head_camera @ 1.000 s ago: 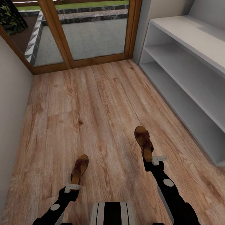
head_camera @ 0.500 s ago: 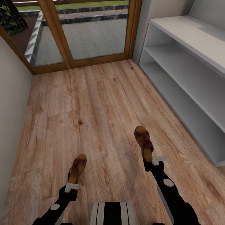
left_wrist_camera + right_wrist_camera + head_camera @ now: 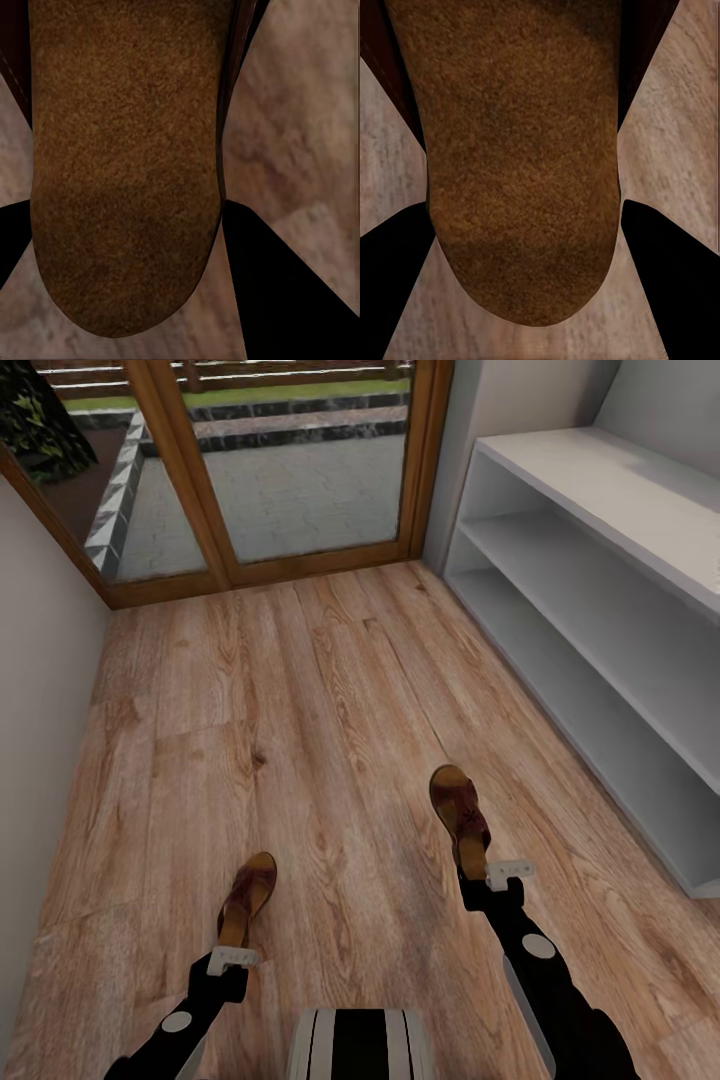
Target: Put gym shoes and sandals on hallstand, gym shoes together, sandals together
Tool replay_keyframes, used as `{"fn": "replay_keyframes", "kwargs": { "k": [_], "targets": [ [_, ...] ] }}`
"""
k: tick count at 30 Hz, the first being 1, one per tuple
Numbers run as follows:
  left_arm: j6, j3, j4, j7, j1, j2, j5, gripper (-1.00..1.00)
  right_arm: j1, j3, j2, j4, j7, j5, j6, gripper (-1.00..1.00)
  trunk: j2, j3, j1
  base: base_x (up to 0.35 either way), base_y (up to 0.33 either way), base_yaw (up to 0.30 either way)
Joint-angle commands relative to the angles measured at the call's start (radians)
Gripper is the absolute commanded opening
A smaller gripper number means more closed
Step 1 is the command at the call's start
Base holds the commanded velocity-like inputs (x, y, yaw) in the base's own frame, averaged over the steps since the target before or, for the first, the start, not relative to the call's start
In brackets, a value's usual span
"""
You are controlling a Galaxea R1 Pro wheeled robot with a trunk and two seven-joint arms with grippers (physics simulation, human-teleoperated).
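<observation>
Sandals held at heels by each arm's jaws, contact points hidden, hallstand cropped.

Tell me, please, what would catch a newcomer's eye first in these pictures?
Two brown sandals stand out: the left gripper grips the heel of one sandal, the right gripper the heel of the other sandal, both over the wood floor. To the robot's right runs a long white shoe rack with bare shelves, and ahead a wood-framed glass door looks onto a paved yard.
</observation>
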Motion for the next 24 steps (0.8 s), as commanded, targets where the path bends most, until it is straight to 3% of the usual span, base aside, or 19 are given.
{"fn": "replay_keyframes", "kwargs": {
  "k": [1,14,16,17,22,23,24],
  "targets": [
    [-0.003,0.005,0.001,-0.003,0.0,0.0,-0.012,-1.0,0.0,0.002,-0.001,0.0,-0.002,0.007,0.006,-1.0,0.0,0.003,-0.001,0.0,0.0,0.0],
    [-0.003,0.015,0.009,-0.001,0.041,0.001,-0.005,-1.0,0.0,0.002,-0.002,0.097,-0.001,0.008,-0.004,-1.0,0.003,0.054,-0.006,0.0,0.0,0.0],
    [-0.003,0.017,0.009,0.0,0.064,0.002,-0.005,-1.0,0.0,0.003,-0.002,0.099,-0.003,0.008,-0.002,-1.0,0.004,0.061,-0.007,0.0,0.0,0.0],
    [-0.003,0.02,0.008,0.001,0.101,0.003,-0.004,-1.0,0.0,0.003,-0.004,0.114,-0.002,0.009,-0.004,-1.0,0.004,0.065,-0.008,0.0,0.0,0.0],
    [-0.029,0.021,0.008,0.003,0.141,0.01,-0.004,-1.0,0.002,0.001,-0.004,0.179,-0.006,0.01,-0.021,-1.0,0.005,0.085,-0.01,0.0,0.0,0.0],
    [-0.065,0.022,0.009,0.015,0.167,0.016,-0.004,-1.0,0.004,0.0,-0.006,0.294,-0.021,0.01,-0.098,-1.0,0.005,0.089,-0.01,0.0,0.0,0.0],
    [-0.078,0.021,0.008,0.022,0.181,0.017,-0.004,-1.0,0.005,0.0,-0.011,0.429,-0.036,0.009,-0.227,-1.0,0.005,0.092,-0.011,0.0,0.0,0.0]
  ]
}}
